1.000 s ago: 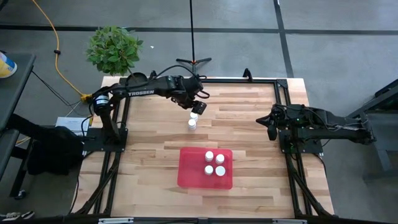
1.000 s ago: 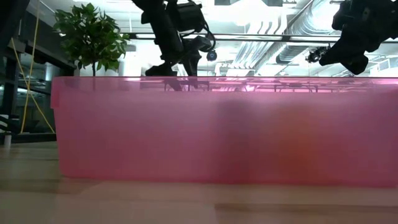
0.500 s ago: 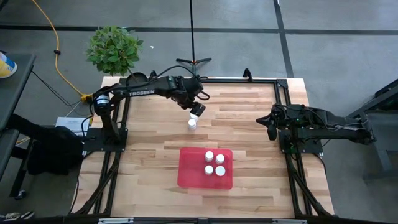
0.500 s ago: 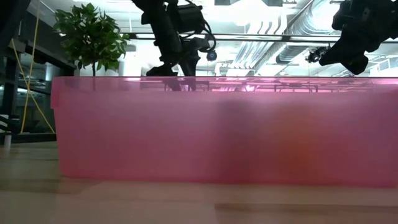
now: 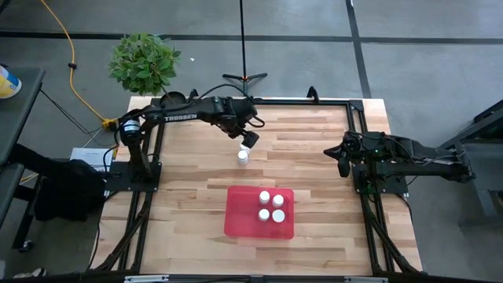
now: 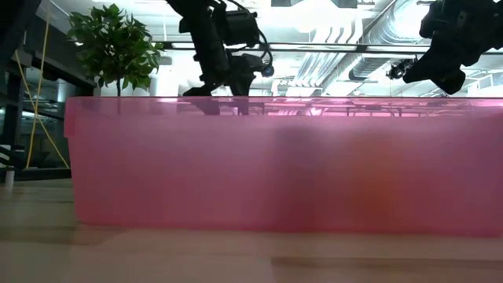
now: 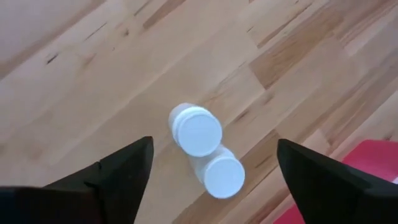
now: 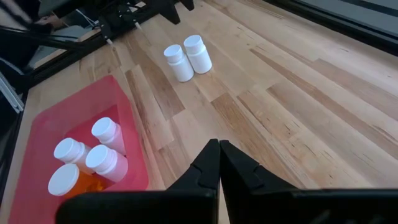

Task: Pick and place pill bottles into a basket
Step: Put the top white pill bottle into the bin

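Observation:
Two white pill bottles (image 7: 196,130) (image 7: 222,175) stand upright, side by side, on the wooden table. My left gripper (image 7: 214,144) hovers above them, pointing steeply down. It is open, with a finger on either side and clear of both. In the high view it is at the far middle (image 5: 247,141), just above one bottle (image 5: 242,156). The red basket (image 5: 236,224) lies on the table toward the near edge, with several bottles (image 5: 271,206) standing in it. My right gripper (image 8: 219,152) waits shut at the table's right side (image 5: 343,161).
A potted plant (image 5: 144,61) stands beyond the far left corner and a thin stand (image 5: 244,77) behind the far edge. Black frame rails (image 5: 357,118) run along the table's sides. Bare wood lies between the two bottles and the basket (image 8: 37,124).
My left gripper has opened wide above the two standing bottles and rolled a little at the wrist, staying in place. The bottles stand as before.

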{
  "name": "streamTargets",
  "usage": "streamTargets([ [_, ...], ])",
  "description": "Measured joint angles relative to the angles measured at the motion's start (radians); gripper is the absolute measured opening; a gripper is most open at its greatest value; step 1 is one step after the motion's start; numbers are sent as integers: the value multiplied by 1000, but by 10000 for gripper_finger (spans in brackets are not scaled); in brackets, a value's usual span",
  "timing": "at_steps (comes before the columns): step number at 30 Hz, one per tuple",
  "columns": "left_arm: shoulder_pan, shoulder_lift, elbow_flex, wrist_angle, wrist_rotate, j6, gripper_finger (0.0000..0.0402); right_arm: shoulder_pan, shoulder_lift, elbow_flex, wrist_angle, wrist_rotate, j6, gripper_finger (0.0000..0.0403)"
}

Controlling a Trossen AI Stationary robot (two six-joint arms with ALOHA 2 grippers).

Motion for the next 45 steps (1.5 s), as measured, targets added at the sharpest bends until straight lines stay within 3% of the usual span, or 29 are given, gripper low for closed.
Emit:
streamTargets([
  [12,-3,82,-1,-15,21,-31,379,0,3,0,-3,4,0,0],
  [45,-14,162,0,47,50,-42,378,1,21,0,-3,7,0,0],
])
